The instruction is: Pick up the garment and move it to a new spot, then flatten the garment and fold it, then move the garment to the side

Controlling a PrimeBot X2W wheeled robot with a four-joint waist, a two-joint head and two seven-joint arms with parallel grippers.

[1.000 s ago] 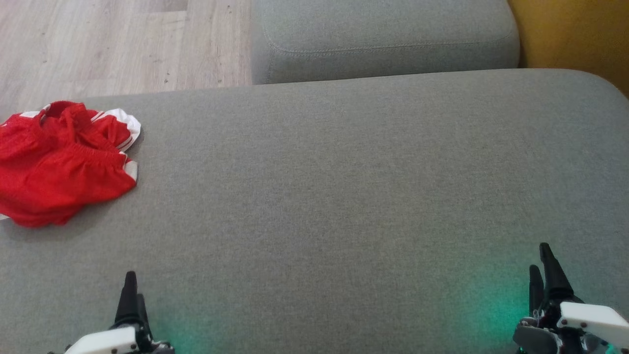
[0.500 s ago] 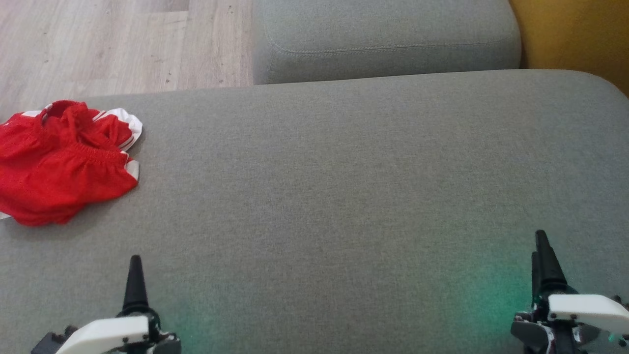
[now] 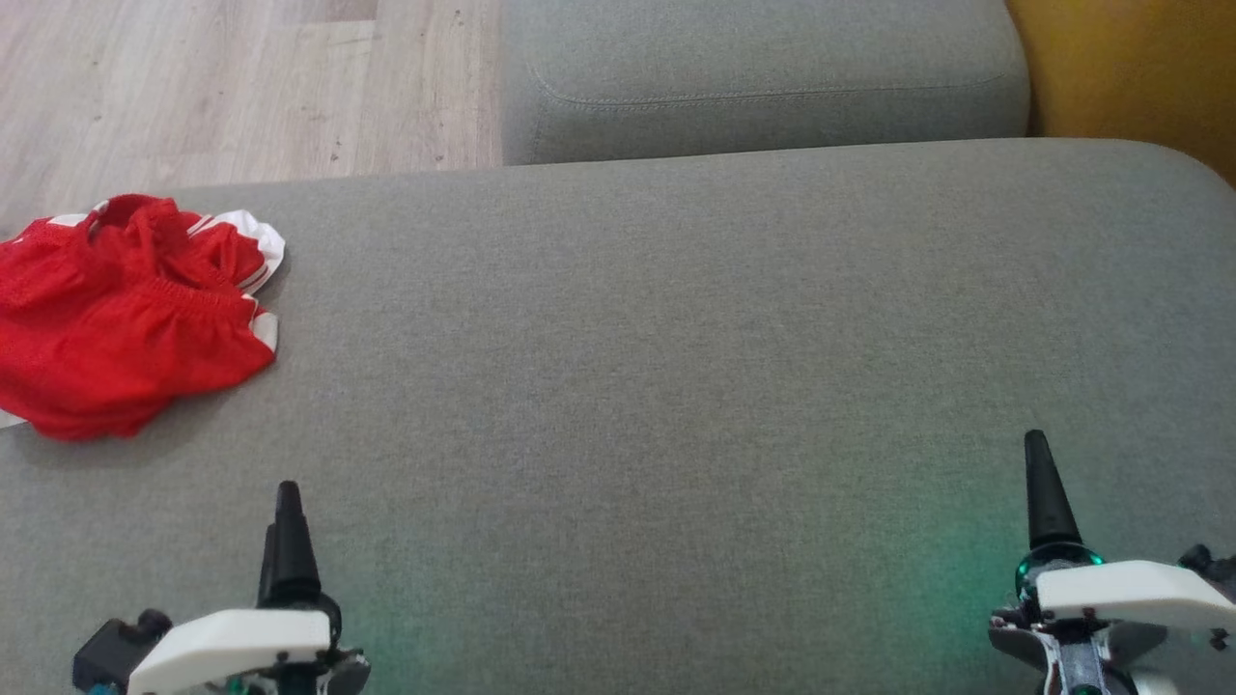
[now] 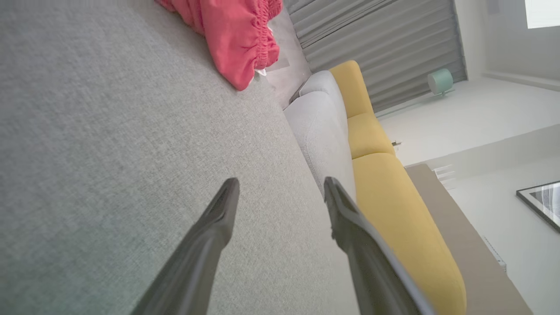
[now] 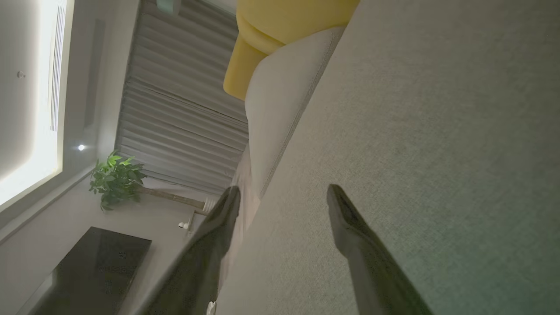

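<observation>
two pairs of fingers hang over the near edge of the seat (image 3: 676, 338): the left fingers (image 3: 287, 550) toward its left end, the right fingers (image 3: 1043, 492) toward its right end, both spread wide and holding nothing. the garment (image 3: 126, 338), red shorts with white trim, lies crumpled at the seat's far left corner, well apart from both pairs and nearer the left one. it looks light, soft and limp, so it should bunch and drape when lifted, and nothing in it can break. the gathered waistband (image 3: 188, 297) seems the firmest place to pinch, thicker than the thin cloth round it. the heap has no clean axis. it spreads more along the seat's length than across it, the waistband running much the same way, the white hems (image 3: 263, 246) turned toward the seat's middle. its left part runs out of view. beyond the seat's far edge lie a cushion (image 3: 763, 77) and the floor (image 3: 193, 87).
</observation>
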